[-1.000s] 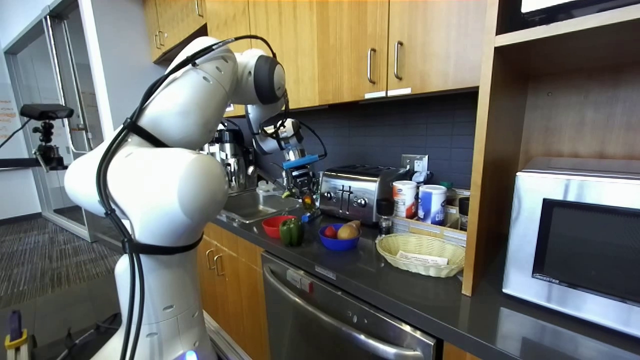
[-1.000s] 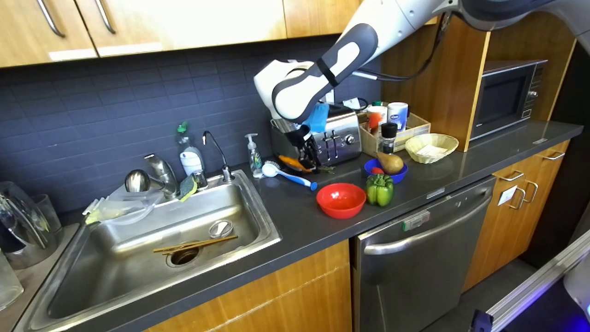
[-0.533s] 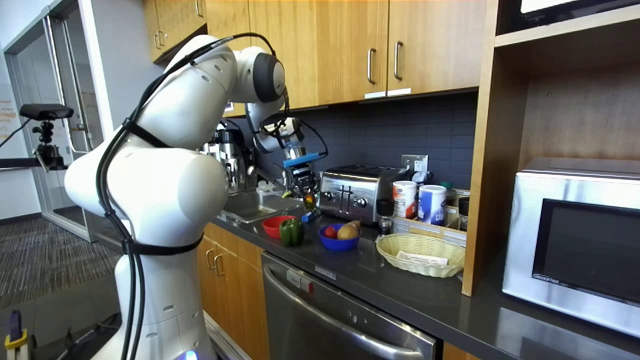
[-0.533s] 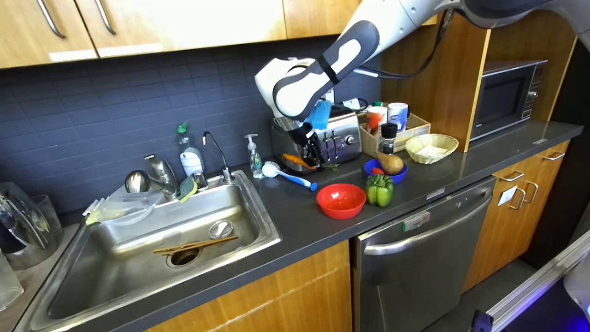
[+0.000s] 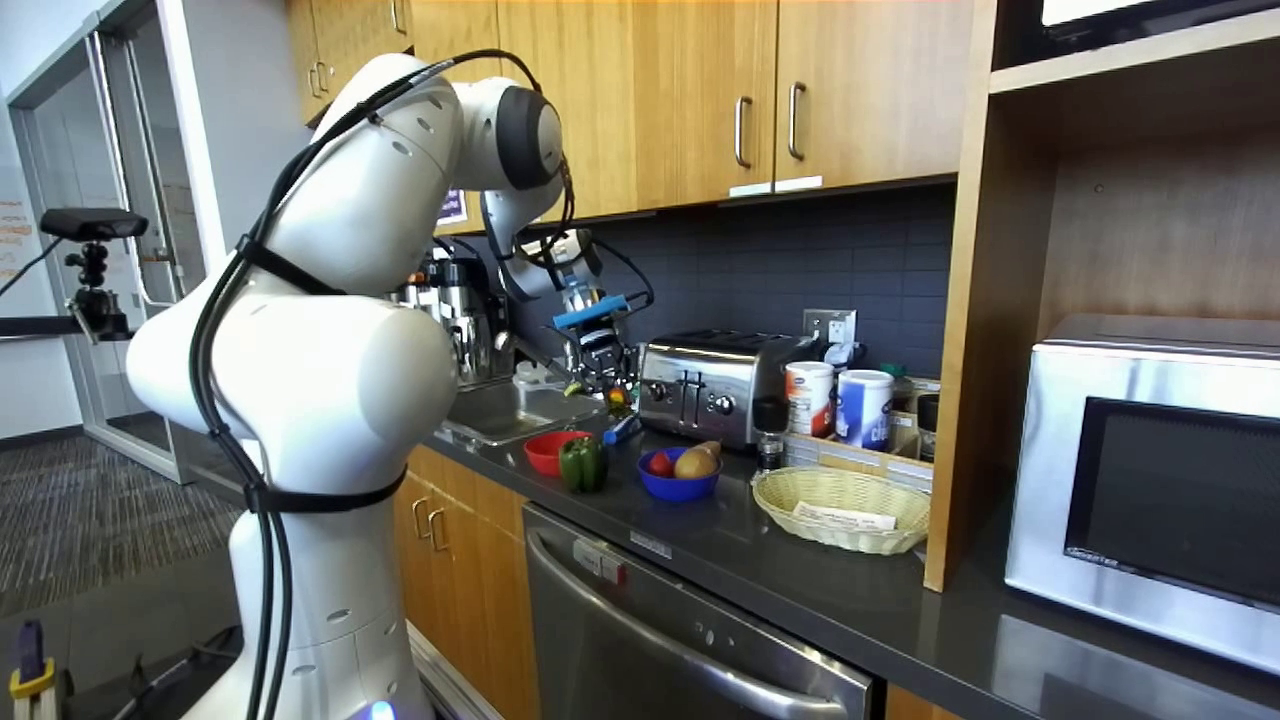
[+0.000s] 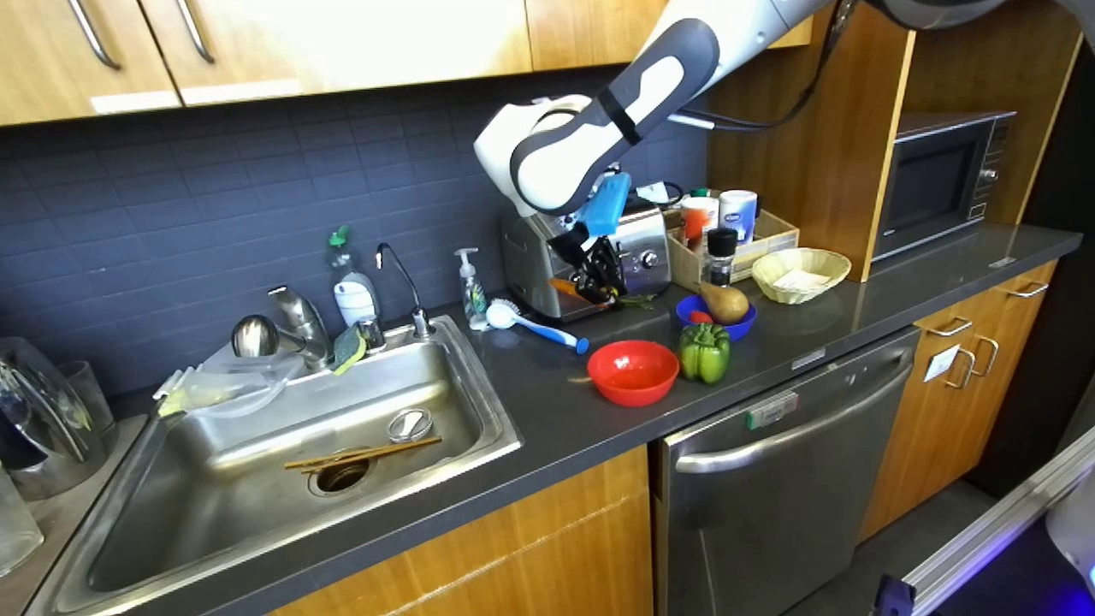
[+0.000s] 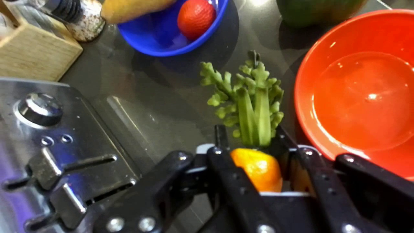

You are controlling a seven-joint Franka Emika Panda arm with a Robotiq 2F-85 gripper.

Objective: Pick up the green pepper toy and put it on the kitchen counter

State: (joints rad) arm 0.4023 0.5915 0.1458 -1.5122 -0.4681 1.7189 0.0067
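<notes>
Bright, overexposed cabinet (image 6: 368,41), glare on counter (image 7: 171,106)

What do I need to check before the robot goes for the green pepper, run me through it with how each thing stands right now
1. Nothing in the gripper: not ok, it holds a carrot.
2. The pepper standing on the counter: ok.
3. A gap between pepper and red bowl: cannot tell whether they touch.
4. A gap between pepper and blue bowl: ok.
5. The gripper clear of the toaster: cannot tell.
</notes>
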